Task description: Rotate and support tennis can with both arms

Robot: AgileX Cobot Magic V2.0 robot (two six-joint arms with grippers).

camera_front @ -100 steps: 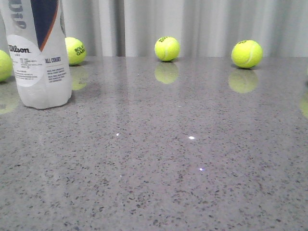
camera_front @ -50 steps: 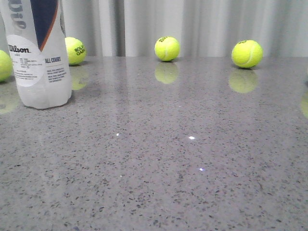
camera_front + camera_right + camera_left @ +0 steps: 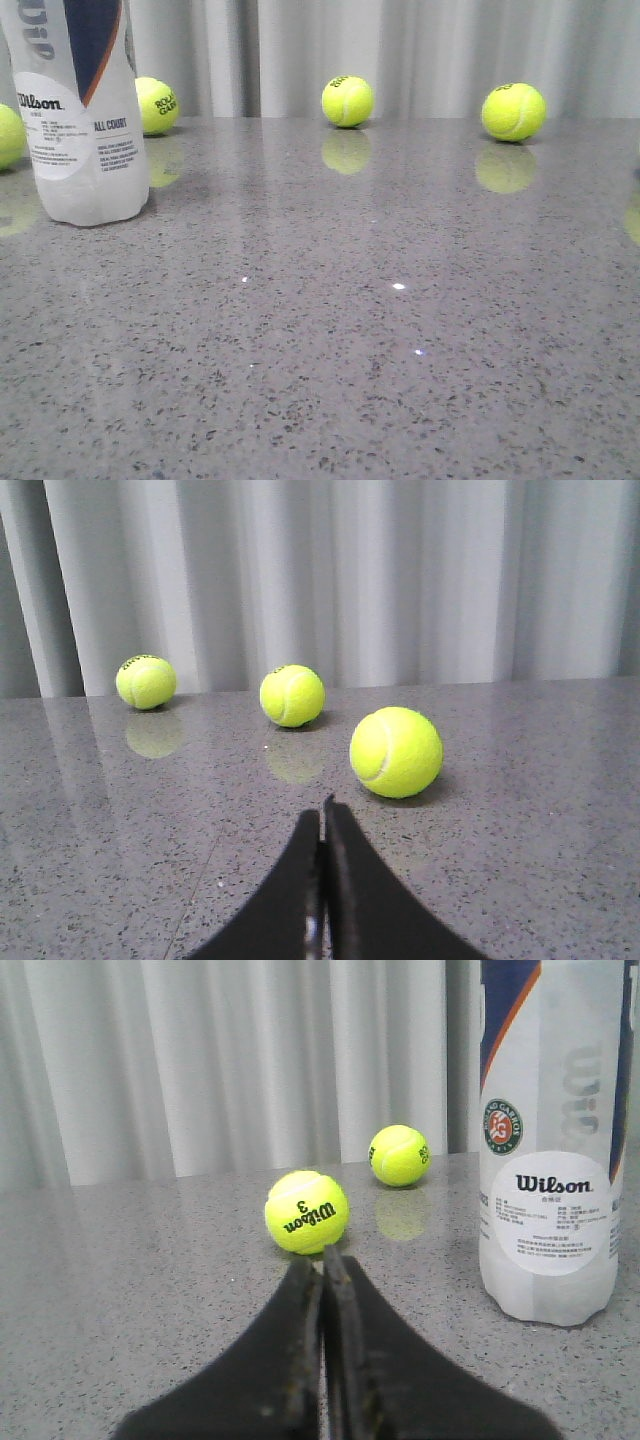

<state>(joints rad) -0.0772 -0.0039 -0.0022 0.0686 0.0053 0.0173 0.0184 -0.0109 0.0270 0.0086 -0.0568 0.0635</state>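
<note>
The tennis can stands upright at the far left of the grey table, a whitish cylinder with a navy Wilson label; its top is cut off by the frame. It also shows in the left wrist view, with the round emblem and white label facing the camera. My left gripper is shut and empty, low over the table, apart from the can, with a Wilson tennis ball just past its tips. My right gripper is shut and empty, far from the can. Neither arm shows in the front view.
Tennis balls lie along the back of the table, one at the left edge. The right wrist view shows three balls. A pale curtain hangs behind.
</note>
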